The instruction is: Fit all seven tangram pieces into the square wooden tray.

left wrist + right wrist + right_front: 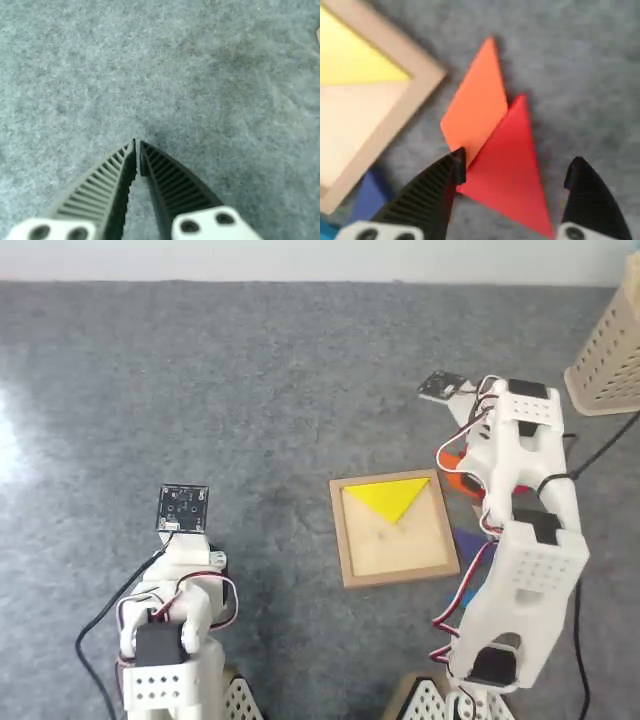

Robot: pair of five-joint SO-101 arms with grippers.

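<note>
The gray carpet table (pixel 200 390) is the biggest thing here. The right arm (pixel 525 570) is big and white. In the high view it stretches over the spot just right of the tray and hides most of the pieces lying there. The left arm (pixel 170 640) sits well apart from the tray, on the other side. A cream bin with holes (pixel 610 350) stands at the far right edge.

The square wooden tray (pixel 339 532) lies flat between the two arms, closer to the right one. One piece is inside it, a yellow triangle (pixel 390 498), tucked against the far side. The rest of the tray floor is bare wood.

Beside the tray lie a red triangle (pixel 510 185) and an orange piece (pixel 475 110). They touch each other, and the orange one is nearer the tray's corner. A blue piece (pixel 367 197) pokes out by the tray's edge.

The right gripper (pixel 519 161) is spread wide over the red triangle, one finger on each side, gripping nothing. The left gripper (pixel 138 145) points at bare carpet. Its fingers are almost touching, with nothing between them.
</note>
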